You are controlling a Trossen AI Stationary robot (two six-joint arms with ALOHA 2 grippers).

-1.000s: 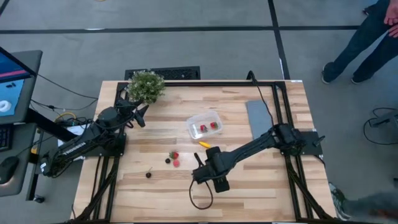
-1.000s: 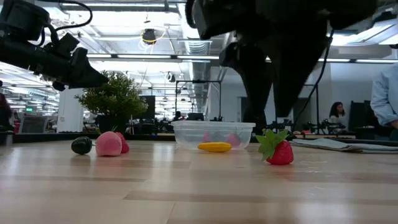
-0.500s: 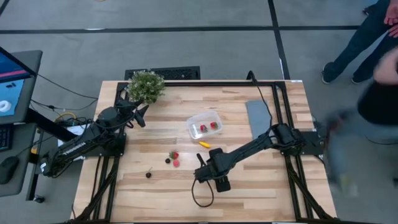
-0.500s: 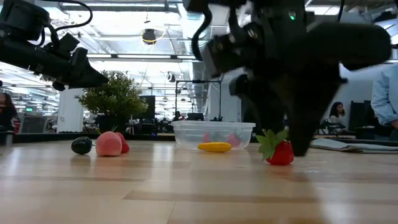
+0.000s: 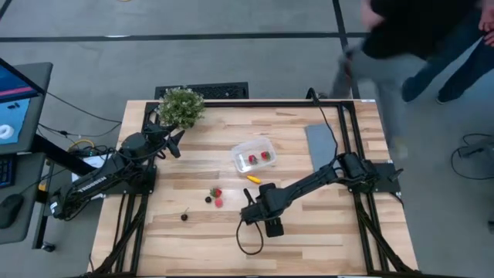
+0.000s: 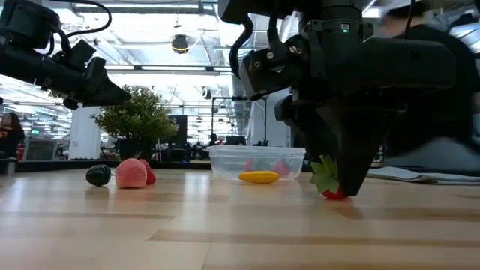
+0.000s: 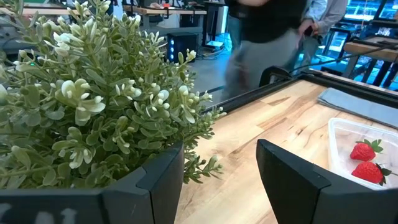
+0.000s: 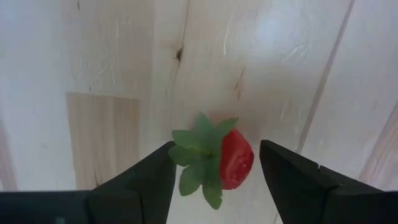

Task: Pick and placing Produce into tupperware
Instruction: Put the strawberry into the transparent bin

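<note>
One strawberry sits between the right gripper's spread jaws.

Strawberry on table between right tool fingers; two strawberries in tupperware

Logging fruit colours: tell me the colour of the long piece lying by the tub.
Yellow-orange. The long piece shows best in the low view, lying before the clear tub.

arms: two, showing matte black | right arm: trailing a looping black cable | left arm: bearing white lettering
</note>
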